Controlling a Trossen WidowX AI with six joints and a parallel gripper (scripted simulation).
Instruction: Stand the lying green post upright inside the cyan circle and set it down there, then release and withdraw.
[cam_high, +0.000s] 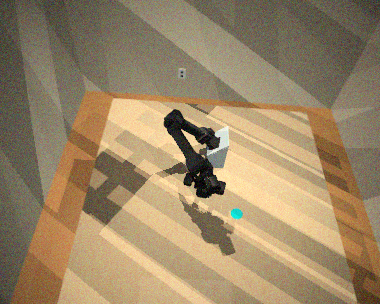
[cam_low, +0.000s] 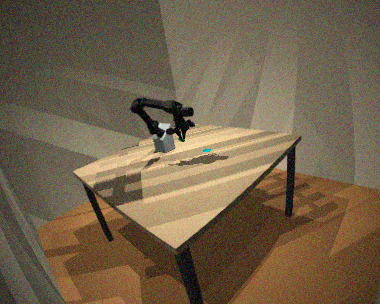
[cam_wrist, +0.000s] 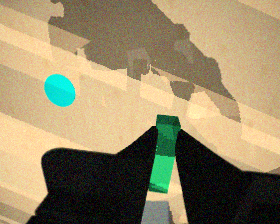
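One green post (cam_wrist: 164, 154) rides clamped between the narrowed fingers of the arm's hand (cam_wrist: 165, 165), carried clear above the wooden counter (cam_low: 210, 200) with its long axis running crosswise to the fingers. In the wrist view the cyan circle (cam_wrist: 59, 90) lies ahead of the post's tip and off to the left, apart from it, so the coming move looks to turn on swinging the hand that way before the post can be tipped upright and lowered. From above, the circle (cam_high: 236, 213) sits just beyond the hand (cam_high: 212, 187), on the side away from the arm's pale grey base block (cam_high: 218, 149). Nothing else shows on the counter near the circle, only the arm's broad shadow, and the counter's edges lie well apart from it on every side, leaving open room to descend, let go and draw back.
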